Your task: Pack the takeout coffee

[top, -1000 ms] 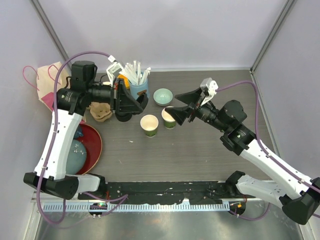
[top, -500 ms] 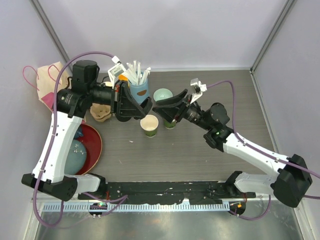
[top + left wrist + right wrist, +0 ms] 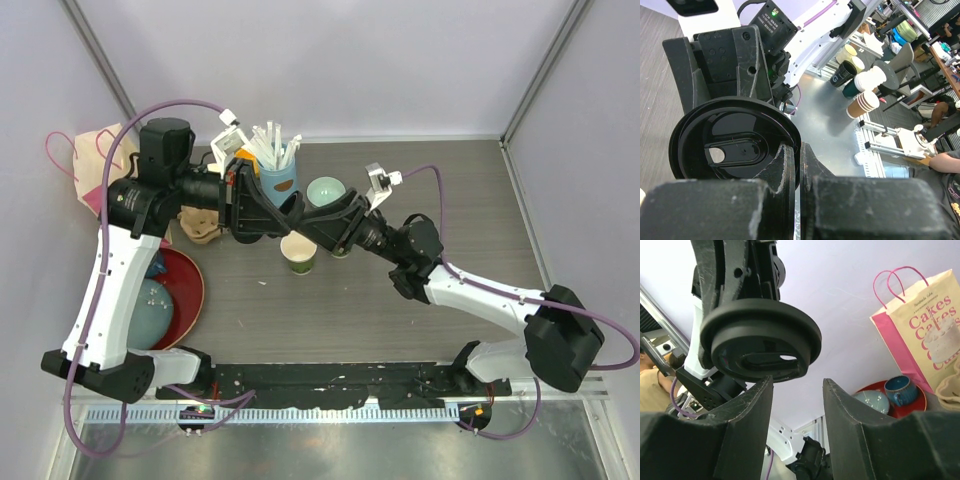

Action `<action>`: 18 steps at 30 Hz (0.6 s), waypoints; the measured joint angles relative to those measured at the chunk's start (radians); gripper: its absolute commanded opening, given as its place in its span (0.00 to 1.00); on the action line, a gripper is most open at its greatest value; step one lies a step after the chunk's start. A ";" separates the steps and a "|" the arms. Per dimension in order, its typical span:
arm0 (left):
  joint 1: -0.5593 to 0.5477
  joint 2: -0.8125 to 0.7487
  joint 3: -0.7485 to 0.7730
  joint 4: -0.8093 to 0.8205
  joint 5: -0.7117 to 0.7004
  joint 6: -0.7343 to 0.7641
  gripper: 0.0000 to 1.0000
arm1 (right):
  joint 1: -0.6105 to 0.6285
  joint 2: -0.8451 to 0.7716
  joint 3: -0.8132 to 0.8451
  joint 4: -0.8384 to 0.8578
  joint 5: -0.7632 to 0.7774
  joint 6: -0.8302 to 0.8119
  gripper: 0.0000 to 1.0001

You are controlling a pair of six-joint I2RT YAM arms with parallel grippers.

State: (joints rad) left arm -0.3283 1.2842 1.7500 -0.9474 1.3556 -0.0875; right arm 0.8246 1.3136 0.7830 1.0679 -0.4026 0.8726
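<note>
Nearest the arm bases, one dark-green paper cup [image 3: 299, 250] stands open on the table [image 3: 400, 300], cream inside and unlidded. Just right of it a second cup [image 3: 341, 250] is largely covered by the right arm, so I cannot tell whether it has a lid. Above them, the left gripper [image 3: 799, 150] has its fingers pressed nearly together on the rim of a black lid [image 3: 732, 145], holding it on edge in the air. The right gripper [image 3: 796, 385] faces it with fingers about half open, the lid just beyond their tips and not touched. The lid looks thin, light and slick; it probably flexes if squeezed across its face, so the raised rim is the place to pinch. The cups are light and easily crushed, best taken gently low on the wall. Farther back sit a pale green bowl [image 3: 325, 190] and a blue cup of straws [image 3: 275, 170]. From above, the lid's rim shows at the left gripper's fingertips, and more black lids show on the table, partly under that gripper.
</note>
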 measured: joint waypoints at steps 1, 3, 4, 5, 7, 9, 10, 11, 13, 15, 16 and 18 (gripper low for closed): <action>0.000 0.000 0.000 -0.002 0.000 0.002 0.00 | 0.000 0.000 0.000 0.010 0.000 0.003 0.49; -0.002 -0.001 0.000 -0.006 0.000 0.010 0.00 | -0.001 0.000 0.000 0.027 0.002 0.003 0.47; -0.002 -0.002 0.000 -0.008 0.000 0.014 0.00 | -0.001 0.000 0.001 0.028 0.004 0.003 0.45; -0.004 -0.003 0.000 -0.008 0.000 0.018 0.00 | -0.001 0.000 0.004 0.028 0.005 0.003 0.44; -0.005 -0.004 0.000 -0.010 0.002 0.021 0.00 | -0.001 0.003 0.013 0.027 0.008 0.003 0.42; -0.005 -0.004 0.000 -0.012 0.003 0.024 0.00 | -0.001 0.010 0.027 0.029 0.012 0.003 0.42; -0.006 -0.004 0.000 -0.013 0.004 0.026 0.00 | -0.001 0.016 0.034 0.030 0.014 0.003 0.40; -0.006 -0.004 0.000 -0.014 0.004 0.029 0.00 | -0.001 0.023 0.041 0.031 0.017 0.002 0.39; -0.006 -0.004 0.000 -0.015 0.005 0.039 0.00 | -0.001 0.033 0.048 0.031 0.020 0.002 0.35; -0.006 -0.004 0.000 -0.015 0.008 0.045 0.00 | -0.001 0.040 0.050 0.031 0.021 0.002 0.31; -0.006 -0.004 0.000 -0.016 0.009 0.046 0.00 | -0.001 0.042 0.050 0.031 0.023 0.002 0.25; -0.006 -0.004 0.000 -0.017 0.008 0.049 0.00 | -0.001 0.048 0.053 0.031 0.022 0.000 0.19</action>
State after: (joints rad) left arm -0.3347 1.2800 1.7500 -0.9646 1.3632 -0.0383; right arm 0.8238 1.3621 0.8364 1.0992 -0.3805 0.8726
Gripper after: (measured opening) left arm 0.030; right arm 0.279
